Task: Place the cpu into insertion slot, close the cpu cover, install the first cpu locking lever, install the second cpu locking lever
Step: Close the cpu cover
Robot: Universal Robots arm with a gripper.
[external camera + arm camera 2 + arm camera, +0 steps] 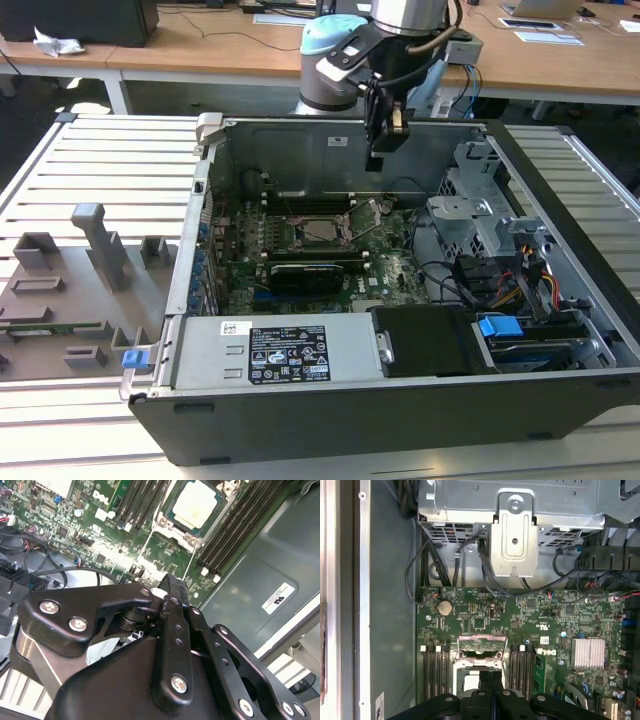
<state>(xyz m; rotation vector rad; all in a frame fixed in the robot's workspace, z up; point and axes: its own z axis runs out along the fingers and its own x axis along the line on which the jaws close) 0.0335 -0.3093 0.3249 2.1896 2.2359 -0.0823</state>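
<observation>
One open case (300,150) leaves free room above the board (400,272). Gripper (385,138), its fingers pressed together and empty, hangs over the slot (191,540). Cover (481,644) stands raised just beyond the fingertips, toward the drive cage (515,535). Cpu (195,504) sits seated in the slot.

Shows the cpu (195,502), a pale silver square, seated flat in the insertion slot (295,230), black with a silver rim amid green circuit board. Has the cpu cover (481,645), a thin silver plate, tilted up off the slot on the side toward the exterior view's right.
</observation>
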